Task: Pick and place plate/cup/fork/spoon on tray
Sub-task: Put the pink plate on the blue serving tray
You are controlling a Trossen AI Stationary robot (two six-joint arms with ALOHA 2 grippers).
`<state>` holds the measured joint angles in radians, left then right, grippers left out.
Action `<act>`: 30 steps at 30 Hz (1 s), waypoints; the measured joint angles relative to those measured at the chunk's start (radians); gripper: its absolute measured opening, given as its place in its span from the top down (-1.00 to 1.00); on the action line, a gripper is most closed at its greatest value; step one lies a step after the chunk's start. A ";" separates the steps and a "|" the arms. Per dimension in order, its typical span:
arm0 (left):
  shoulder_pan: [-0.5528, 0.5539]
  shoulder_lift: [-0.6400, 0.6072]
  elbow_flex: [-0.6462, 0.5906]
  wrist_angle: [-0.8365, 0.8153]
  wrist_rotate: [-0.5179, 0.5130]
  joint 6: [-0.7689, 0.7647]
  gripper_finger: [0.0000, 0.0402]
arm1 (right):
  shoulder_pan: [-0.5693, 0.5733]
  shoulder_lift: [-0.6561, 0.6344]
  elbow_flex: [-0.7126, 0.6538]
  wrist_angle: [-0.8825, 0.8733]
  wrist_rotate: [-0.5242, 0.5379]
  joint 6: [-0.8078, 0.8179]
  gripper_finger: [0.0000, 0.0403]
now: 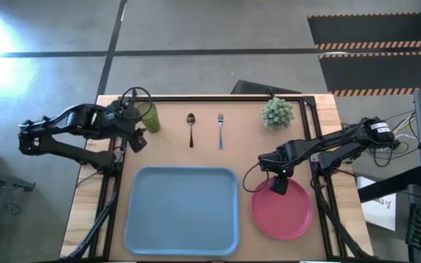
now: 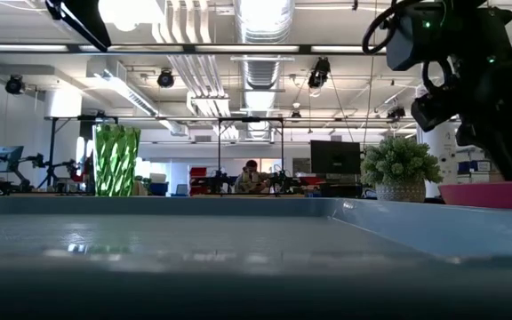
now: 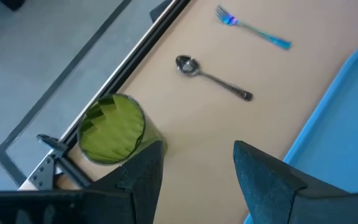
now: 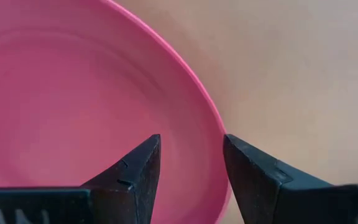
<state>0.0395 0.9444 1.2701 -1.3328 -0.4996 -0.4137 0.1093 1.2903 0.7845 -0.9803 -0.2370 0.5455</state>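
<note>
The green cup [image 1: 150, 117] stands upright at the table's far left; it also shows in the left wrist view [image 3: 112, 129]. My left gripper [image 1: 139, 139] [image 3: 197, 168] is open just on the near side of the cup, with the cup outside its fingers. The spoon [image 1: 191, 128] and the fork [image 1: 220, 130] lie side by side on the table beyond the blue tray [image 1: 181, 241]. The pink plate [image 1: 283, 212] lies flat to the right of the tray. My right gripper [image 1: 278, 184] [image 4: 191, 168] is open above the plate's far-left rim [image 4: 197, 93], one finger on each side of the rim.
A spiky potted plant [image 1: 277, 112] stands at the far right of the table, beyond the plate. A dark frame rail [image 1: 218, 98] runs along the far edge. The low view shows a person [image 2: 252, 175] seated far off in the room.
</note>
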 joint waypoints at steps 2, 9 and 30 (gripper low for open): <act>0.000 0.000 0.000 0.004 0.001 0.000 0.11 | 0.000 0.000 -0.002 0.001 0.001 -0.033 0.18; 0.000 -0.002 0.000 0.024 0.001 0.000 0.11 | -0.001 0.003 -0.003 0.064 0.025 -0.094 0.19; 0.000 0.000 0.000 0.044 0.003 -0.002 0.11 | -0.030 0.004 0.076 0.067 0.099 -0.248 0.19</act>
<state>0.0395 0.9440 1.2700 -1.2892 -0.4969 -0.4154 0.0793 1.2940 0.8607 -0.9130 -0.1376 0.2975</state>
